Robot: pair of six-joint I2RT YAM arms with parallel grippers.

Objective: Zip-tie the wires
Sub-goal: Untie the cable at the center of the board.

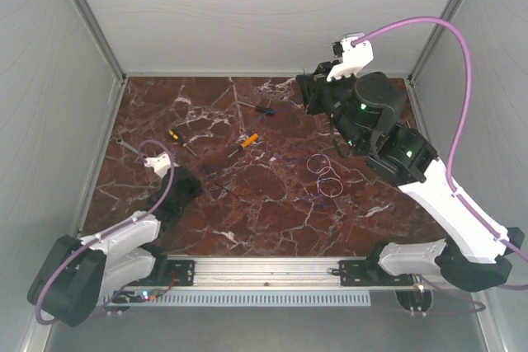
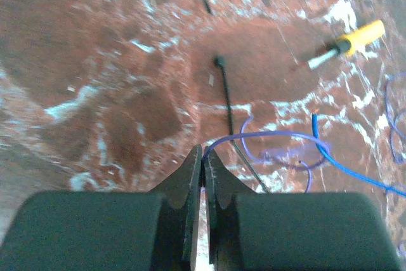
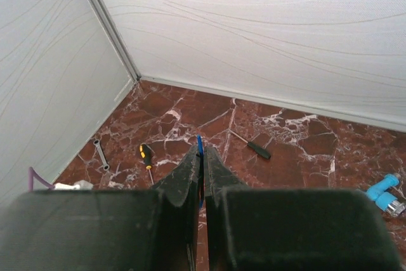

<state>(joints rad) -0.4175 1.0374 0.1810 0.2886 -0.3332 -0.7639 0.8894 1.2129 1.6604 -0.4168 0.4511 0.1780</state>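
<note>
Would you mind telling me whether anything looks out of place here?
The right gripper hangs high, shut on a thin blue strand, while the left one holds a purple wire.

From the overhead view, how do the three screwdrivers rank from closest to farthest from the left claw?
From the left gripper:
1. Black-and-yellow screwdriver, just beyond it, on the left side.
2. Orange screwdriver, mid-table, off to its right.
3. Dark-handled screwdriver, farthest back, right of centre.
</note>
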